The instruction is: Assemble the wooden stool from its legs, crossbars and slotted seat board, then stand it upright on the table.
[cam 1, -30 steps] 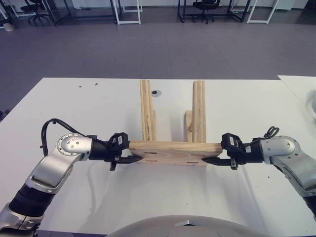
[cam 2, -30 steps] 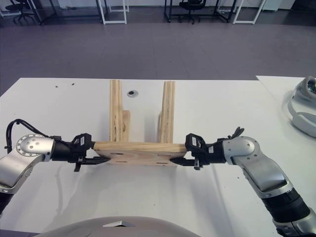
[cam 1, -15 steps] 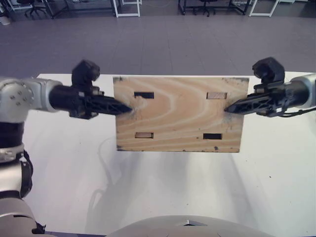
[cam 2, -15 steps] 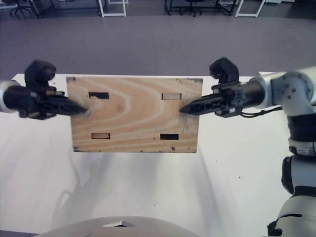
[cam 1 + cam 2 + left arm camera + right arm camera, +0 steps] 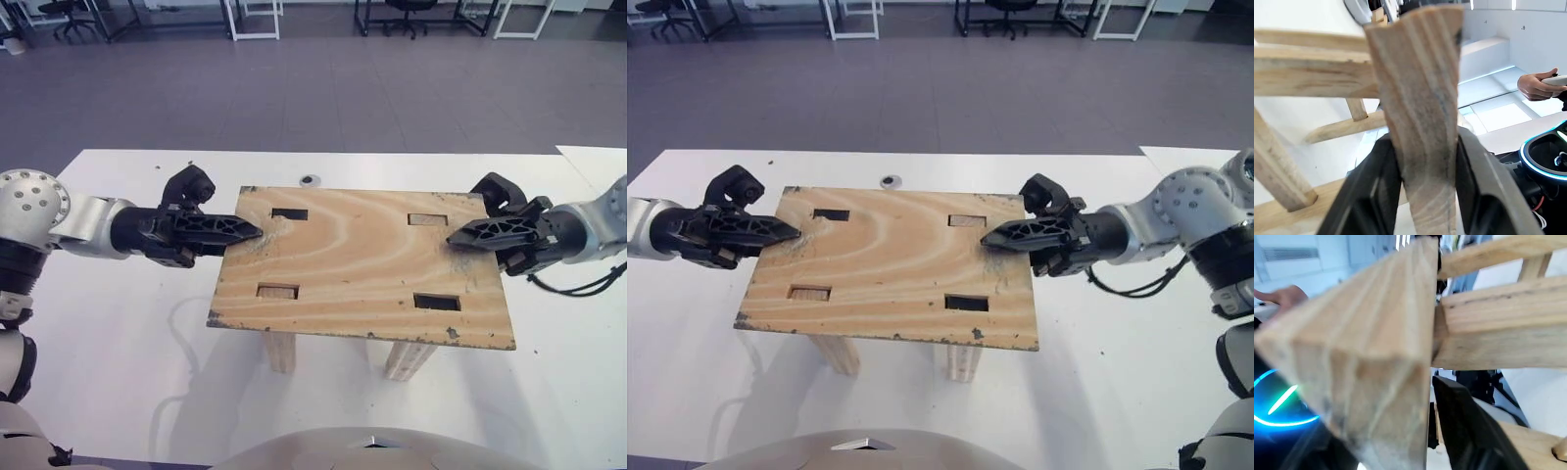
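Note:
The assembled wooden stool stands legs-down on the white table (image 5: 118,333), its slotted seat board (image 5: 358,259) on top and slightly tilted. Two front legs (image 5: 281,352) (image 5: 407,359) show under the board's near edge. My left gripper (image 5: 250,230) is shut on the board's left edge and my right gripper (image 5: 458,238) on its right edge. In the left wrist view the board's edge (image 5: 1422,122) sits between the black fingers (image 5: 1371,196), with legs and crossbars (image 5: 1308,68) beyond. The right wrist view shows the board's edge (image 5: 1366,357) beside a finger (image 5: 1464,431) and a crossbar (image 5: 1498,338).
A small dark round hole (image 5: 311,180) lies in the table just beyond the stool. A second white table (image 5: 598,162) begins at the far right. Grey floor lies past the table's far edge.
A second ago the stool lay on its side; both grippers lifted it, turned the seat toward the camera, then brought it down with its legs on the table.

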Robot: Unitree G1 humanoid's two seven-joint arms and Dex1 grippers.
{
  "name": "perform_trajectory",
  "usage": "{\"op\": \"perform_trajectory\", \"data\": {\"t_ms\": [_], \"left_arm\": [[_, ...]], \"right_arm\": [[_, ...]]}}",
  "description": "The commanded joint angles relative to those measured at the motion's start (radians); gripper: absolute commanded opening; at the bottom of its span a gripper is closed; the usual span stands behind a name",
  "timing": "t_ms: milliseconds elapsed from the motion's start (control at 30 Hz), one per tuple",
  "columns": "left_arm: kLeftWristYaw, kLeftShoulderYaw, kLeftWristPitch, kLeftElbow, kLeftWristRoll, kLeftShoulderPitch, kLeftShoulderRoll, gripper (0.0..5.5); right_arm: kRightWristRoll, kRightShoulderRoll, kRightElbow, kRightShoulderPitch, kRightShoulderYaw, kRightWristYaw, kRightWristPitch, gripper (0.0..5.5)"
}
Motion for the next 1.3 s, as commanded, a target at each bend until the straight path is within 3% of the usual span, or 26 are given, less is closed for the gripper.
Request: {"op": "perform_trajectory", "data": {"t_ms": [33, 200, 367, 433, 500, 600, 767, 967, 1300], "left_arm": [[0.133, 0.115, -0.075, -0.022, -0.039, 0.076, -0.027, 2.25], [0.264, 0.248, -0.132, 0.021, -0.03, 0.14, -0.062, 3.17], [0.229, 0.404, -0.148, 0.089, 0.091, 0.23, -0.048, 3.96], [0.163, 0.464, -0.215, 0.092, 0.225, 0.23, -0.045, 4.32], [0.14, 0.439, -0.524, 0.045, 0.551, 0.262, -0.085, 4.66], [0.326, 0.388, -1.015, 0.037, 0.996, 0.3, -0.248, 4.66], [0.53, 0.343, -1.343, 0.068, 1.343, 0.338, -0.426, 4.66], [0.583, 0.37, -1.485, 0.163, 1.543, 0.33, -0.525, 4.66], [0.564, 0.429, -1.489, 0.127, 1.608, 0.377, -0.619, 4.66]], "right_arm": [[0.01, -0.004, 0.031, 0.078, -0.133, -0.118, -0.027, 3.01], [0.01, 0.041, 0.09, 0.174, -0.321, -0.271, -0.084, 3.99], [-0.006, 0.108, 0.067, 0.285, -0.523, -0.438, -0.217, 4.85], [-0.072, 0.149, 0.032, 0.358, -0.642, -0.509, -0.335, 5.25], [-0.33, 0.221, -0.052, 0.442, -0.716, -0.58, -0.592, 5.4], [-0.836, 0.368, -0.058, 0.499, -0.672, -0.723, -1.065, 5.4], [-1.288, 0.546, 0.111, 0.458, -0.551, -0.809, -1.437, 5.4], [-1.54, 0.668, 0.244, 0.42, -0.554, -0.81, -1.604, 5.4], [-1.653, 0.721, 0.289, 0.416, -0.683, -0.839, -1.624, 5.4]]}}
